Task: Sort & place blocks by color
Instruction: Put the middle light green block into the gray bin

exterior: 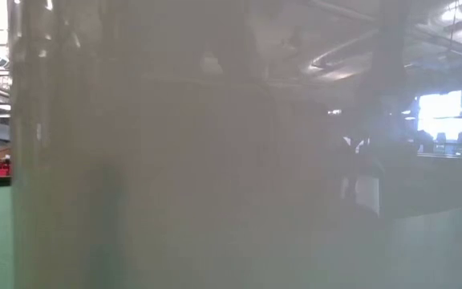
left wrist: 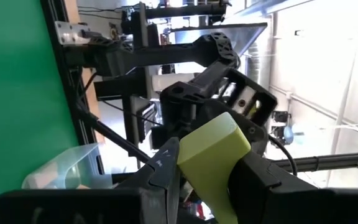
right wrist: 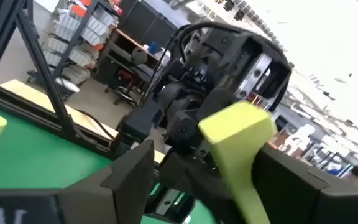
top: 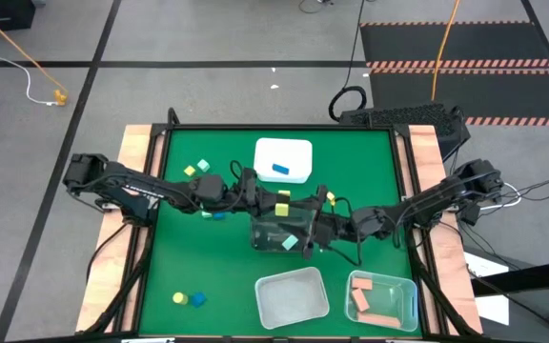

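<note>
My left gripper [top: 276,203] reaches in from the table's left and is shut on a yellow block [top: 282,207], above a clear tub [top: 267,235] at the table's middle. My right gripper [top: 305,221] comes from the right and faces it. It is open, and in the right wrist view its fingers stand on either side of the yellow block [right wrist: 236,142]. I cannot tell whether they touch it. A mint block [top: 289,243] lies in the clear tub. A blue block [top: 281,170] lies in the white tub [top: 299,151]. My left gripper pinches the yellow block by two opposite sides [left wrist: 194,167] between its two fingers. The fingers come level from the table's left. The block's free end [left wrist: 219,134] sticks out past the fingertips. The block is lifted clear of the table, over the clear tub.
Loose blocks lie on the green mat: yellow and mint [top: 196,170] at far left, blue [top: 219,215], and yellow and blue [top: 190,299] at near left. A pale tub [top: 292,297] and a clear tub holding salmon blocks [top: 400,286] stand at the near edge. A translucent wall fills the low view.
</note>
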Tool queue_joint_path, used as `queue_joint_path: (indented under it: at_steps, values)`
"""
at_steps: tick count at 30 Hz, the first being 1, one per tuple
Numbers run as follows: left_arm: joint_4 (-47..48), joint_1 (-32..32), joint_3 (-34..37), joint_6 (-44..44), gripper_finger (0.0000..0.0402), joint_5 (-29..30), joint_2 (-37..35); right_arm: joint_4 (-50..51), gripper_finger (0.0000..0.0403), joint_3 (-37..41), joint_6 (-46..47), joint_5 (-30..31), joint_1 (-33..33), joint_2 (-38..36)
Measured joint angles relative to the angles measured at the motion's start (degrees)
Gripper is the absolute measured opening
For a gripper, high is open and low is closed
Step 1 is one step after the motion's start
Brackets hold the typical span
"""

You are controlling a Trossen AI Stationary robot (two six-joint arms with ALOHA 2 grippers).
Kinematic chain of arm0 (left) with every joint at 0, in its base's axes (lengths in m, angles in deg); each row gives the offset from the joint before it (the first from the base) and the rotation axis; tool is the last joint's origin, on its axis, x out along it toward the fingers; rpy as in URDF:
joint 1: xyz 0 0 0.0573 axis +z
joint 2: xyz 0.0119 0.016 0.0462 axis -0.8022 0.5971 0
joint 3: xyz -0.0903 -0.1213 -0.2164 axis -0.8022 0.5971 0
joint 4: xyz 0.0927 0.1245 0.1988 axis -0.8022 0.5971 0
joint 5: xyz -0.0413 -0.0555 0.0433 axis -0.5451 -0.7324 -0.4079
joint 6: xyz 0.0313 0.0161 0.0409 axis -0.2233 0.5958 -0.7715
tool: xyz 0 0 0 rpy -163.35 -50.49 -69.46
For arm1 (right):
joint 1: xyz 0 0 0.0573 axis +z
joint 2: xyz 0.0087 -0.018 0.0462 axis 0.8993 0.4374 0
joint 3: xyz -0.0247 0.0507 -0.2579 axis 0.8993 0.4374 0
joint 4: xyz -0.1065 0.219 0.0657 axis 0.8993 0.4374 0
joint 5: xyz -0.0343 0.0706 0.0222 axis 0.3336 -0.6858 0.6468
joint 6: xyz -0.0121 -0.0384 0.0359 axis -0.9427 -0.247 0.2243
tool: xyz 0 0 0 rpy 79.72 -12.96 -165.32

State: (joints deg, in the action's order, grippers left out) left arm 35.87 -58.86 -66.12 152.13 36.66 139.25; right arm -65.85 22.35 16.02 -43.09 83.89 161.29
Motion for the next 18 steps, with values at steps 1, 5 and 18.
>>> queue_joint_path:
  at_steps: [1,5,18]
  values:
    - [0.11,0.00,0.00,0.21,0.0100,0.05,0.00,-0.09,0.0232,0.00,1.22,0.02,-0.20,0.00]
    - [1.51,-0.02,0.00,0.76,0.0100,0.42,0.00,-0.79,0.0182,0.00,5.55,-0.09,-0.70,0.00]
    - [2.11,0.05,0.00,2.79,0.0104,-0.07,0.90,-0.04,0.0079,0.09,14.91,-3.47,-2.81,-0.09]
